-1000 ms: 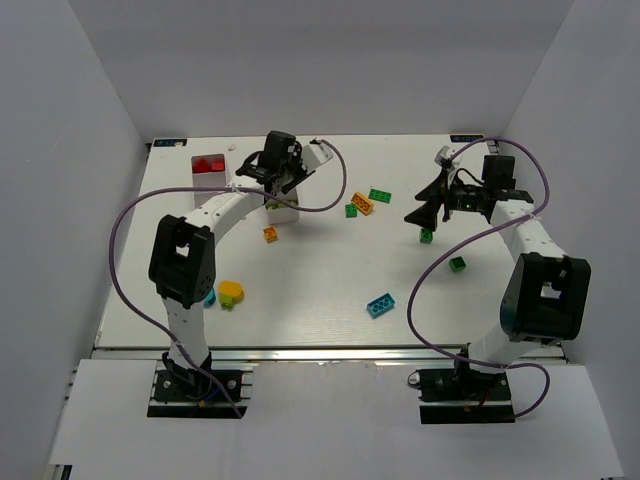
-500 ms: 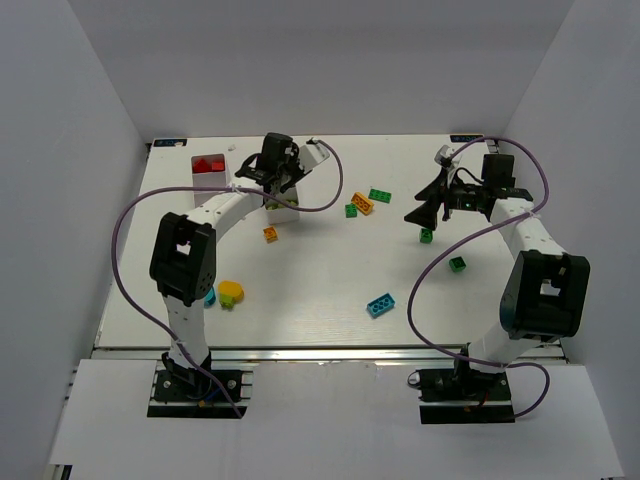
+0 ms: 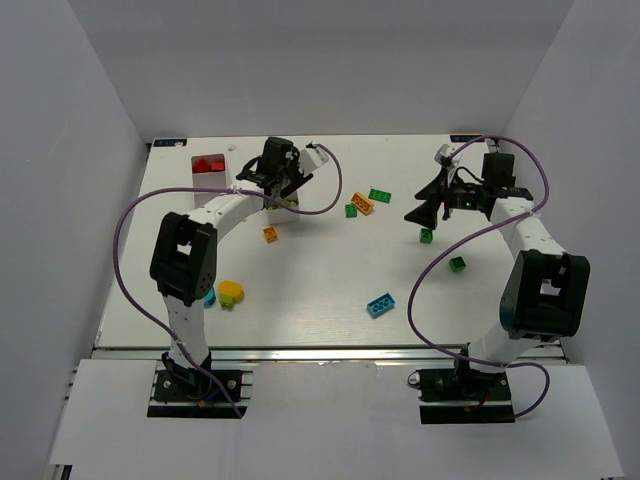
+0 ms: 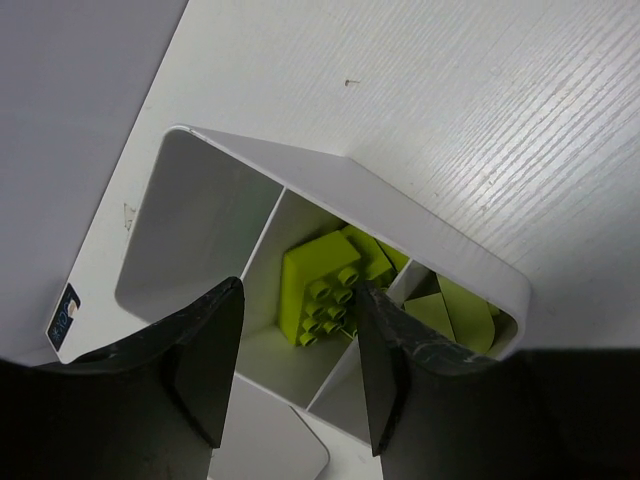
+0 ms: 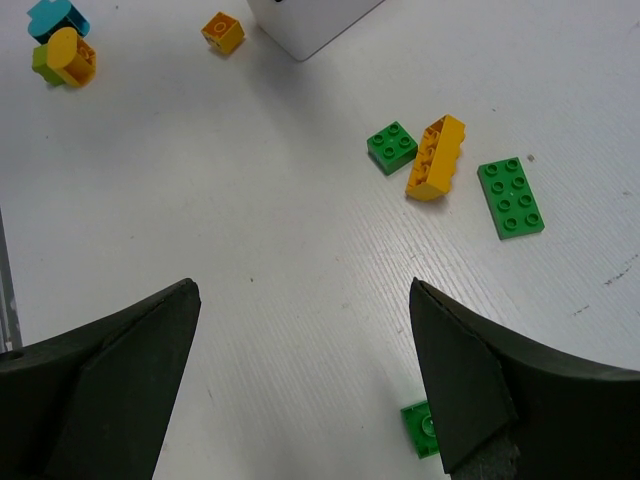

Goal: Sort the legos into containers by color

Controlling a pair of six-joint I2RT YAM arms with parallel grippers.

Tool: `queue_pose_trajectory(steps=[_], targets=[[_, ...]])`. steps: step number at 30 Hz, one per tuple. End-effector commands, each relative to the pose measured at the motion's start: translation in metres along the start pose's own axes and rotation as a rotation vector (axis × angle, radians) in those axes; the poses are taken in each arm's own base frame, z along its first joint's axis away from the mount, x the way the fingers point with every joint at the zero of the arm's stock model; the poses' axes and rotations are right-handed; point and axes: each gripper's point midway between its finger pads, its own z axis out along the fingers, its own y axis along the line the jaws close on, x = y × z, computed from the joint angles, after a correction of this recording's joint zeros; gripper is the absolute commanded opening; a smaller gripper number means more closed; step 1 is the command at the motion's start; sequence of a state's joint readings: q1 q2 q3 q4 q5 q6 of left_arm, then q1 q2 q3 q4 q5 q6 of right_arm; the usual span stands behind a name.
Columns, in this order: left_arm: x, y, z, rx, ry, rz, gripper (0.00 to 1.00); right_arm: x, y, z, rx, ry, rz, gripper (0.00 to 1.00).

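My left gripper (image 3: 278, 182) hangs over the white tray (image 3: 225, 160) at the back left. It is open and empty in the left wrist view (image 4: 295, 370). Below it, lime bricks (image 4: 325, 285) lie in the tray's (image 4: 330, 165) middle compartment, with more lime (image 4: 455, 312) in the end one. Red bricks (image 3: 208, 165) lie in a separate white tray to the left. My right gripper (image 3: 430, 208) is wide open and empty (image 5: 300, 375) above the table, with a green brick (image 5: 420, 428) by its right finger (image 5: 470, 385). I make out two separate trays.
Loose bricks lie on the table: small orange (image 3: 270, 234), green (image 3: 352, 210), orange (image 3: 363, 202), green plate (image 3: 380, 195), green (image 3: 427, 235), green (image 3: 457, 263), cyan (image 3: 380, 304), a yellow-orange piece (image 3: 231, 293) and cyan (image 3: 208, 296) by the left arm. White walls enclose three sides.
My left gripper has shifted slightly down over the tray, now covering the lime compartment in the top view. The right arm has not moved.
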State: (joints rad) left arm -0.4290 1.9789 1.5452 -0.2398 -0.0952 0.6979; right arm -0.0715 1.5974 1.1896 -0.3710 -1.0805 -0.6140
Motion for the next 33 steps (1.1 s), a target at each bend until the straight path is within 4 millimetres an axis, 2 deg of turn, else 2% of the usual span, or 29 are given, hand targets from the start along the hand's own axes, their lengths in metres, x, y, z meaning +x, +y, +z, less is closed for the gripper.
queue_pose_trajectory(steps=[1, 4, 6, 7, 8, 9, 10, 11, 12, 13, 14, 15, 16, 17, 19, 22, 24, 25, 27, 28, 31, 32, 33], targets=[[-0.017, 0.02, -0.015, -0.058, -0.051, -0.034, 0.59, -0.015, 0.001, -0.001, -0.019, -0.02, -0.043, 0.89], [-0.028, 0.025, -0.024, -0.065, -0.081, -0.09, 0.58, -0.013, -0.001, 0.0, -0.018, -0.007, -0.056, 0.89], [-0.044, 0.034, -0.039, -0.072, -0.125, -0.144, 0.5, -0.011, 0.0, 0.004, -0.021, 0.022, -0.08, 0.89], [-0.048, 0.034, -0.043, -0.07, -0.141, -0.224, 0.39, 0.003, -0.008, 0.005, 0.014, 0.094, -0.088, 0.89], [-0.053, 0.033, -0.048, -0.065, -0.16, -0.273, 0.34, 0.004, -0.017, 0.006, 0.053, 0.135, -0.105, 0.89], [-0.059, 0.04, -0.062, -0.086, -0.186, -0.341, 0.32, 0.008, -0.021, 0.01, 0.077, 0.176, -0.115, 0.89], [-0.06, 0.043, -0.069, -0.106, -0.194, -0.409, 0.32, 0.022, -0.04, 0.006, 0.16, 0.248, -0.11, 0.89], [-0.061, 0.041, -0.076, -0.112, -0.203, -0.536, 0.38, 0.023, -0.052, 0.003, 0.213, 0.273, -0.104, 0.89], [-0.057, 0.041, -0.09, -0.127, -0.206, -0.596, 0.44, 0.023, -0.053, 0.012, 0.236, 0.298, -0.101, 0.89], [-0.054, 0.038, -0.096, -0.126, -0.208, -0.703, 0.53, 0.036, -0.069, 0.009, 0.302, 0.356, -0.079, 0.89], [-0.05, 0.035, -0.103, -0.13, -0.206, -0.763, 0.74, 0.043, -0.072, 0.007, 0.318, 0.397, -0.057, 0.89], [-0.041, 0.03, -0.115, -0.14, -0.198, -0.82, 0.82, 0.039, -0.078, 0.006, 0.34, 0.414, -0.061, 0.89], [-0.038, 0.025, -0.121, -0.133, -0.2, -0.907, 0.88, 0.053, -0.089, 0.0, 0.396, 0.474, -0.04, 0.89], [-0.034, 0.02, -0.127, -0.12, -0.198, -0.941, 0.94, 0.06, -0.09, -0.002, 0.404, 0.522, -0.045, 0.89], [-0.023, 0.001, -0.143, -0.078, -0.203, -1.036, 0.96, 0.08, -0.103, -0.015, 0.494, 0.627, -0.037, 0.89], [-0.009, -0.02, -0.163, -0.039, -0.212, -1.146, 0.98, 0.095, -0.103, -0.022, 0.495, 0.711, -0.053, 0.89], [-0.002, -0.03, -0.171, -0.021, -0.211, -1.185, 0.98, 0.1, -0.091, -0.027, 0.391, 0.764, -0.129, 0.89], [0.01, -0.042, -0.17, -0.013, -0.181, -1.217, 0.98, 0.096, -0.08, -0.024, 0.323, 0.741, -0.166, 0.89], [0.017, -0.048, -0.181, -0.01, -0.178, -1.243, 0.98, 0.096, -0.068, -0.023, 0.234, 0.735, -0.237, 0.89], [0.028, -0.057, -0.181, -0.013, -0.149, -1.269, 0.98, 0.097, -0.064, -0.021, 0.176, 0.729, -0.313, 0.89], [0.038, -0.064, -0.191, -0.021, -0.143, -1.318, 0.98, 0.103, -0.063, -0.016, 0.091, 0.738, -0.389, 0.85], [0.047, -0.07, -0.191, -0.031, -0.128, -1.331, 0.98, 0.104, -0.065, -0.014, 0.08, 0.742, -0.39, 0.83], [0.044, -0.066, -0.199, -0.036, -0.16, -1.344, 0.98, 0.104, -0.067, -0.014, 0.073, 0.745, -0.388, 0.8]])
